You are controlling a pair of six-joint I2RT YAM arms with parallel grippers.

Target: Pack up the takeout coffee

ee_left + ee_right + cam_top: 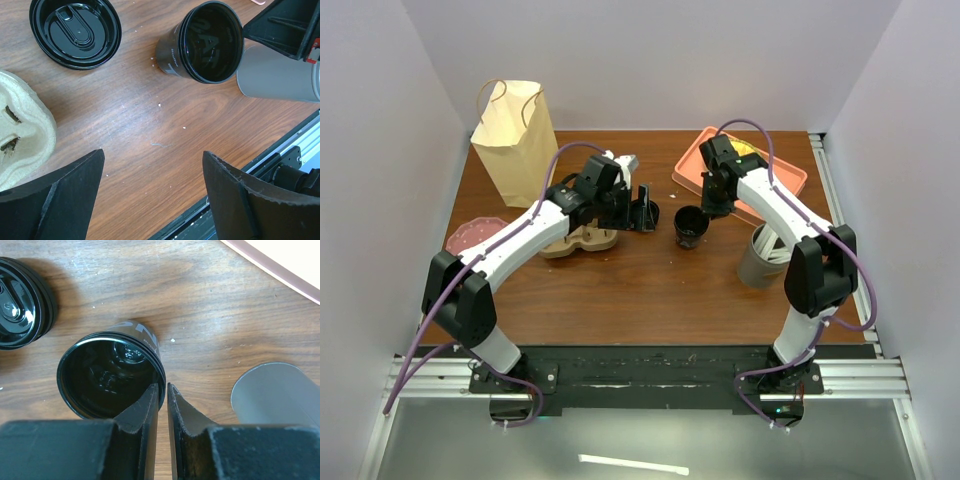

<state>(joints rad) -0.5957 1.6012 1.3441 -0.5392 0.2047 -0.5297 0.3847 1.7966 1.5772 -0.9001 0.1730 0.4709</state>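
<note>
Black cup [107, 377], lidless, mouth up at mid tabletop [650, 290], is straddled at the rim by R pincer [163, 390]: nearly closed, one finger in, one out; whether it's clamped can't be told. L pincer [152, 165] is held wide open, empty, to cup's left.

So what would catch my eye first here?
Probably the open black cup in the middle of the table, the right gripper straddling its rim, fingers nearly closed. A round black lid sits just left of it, and a tan paper bag stands at the far left corner.
</note>
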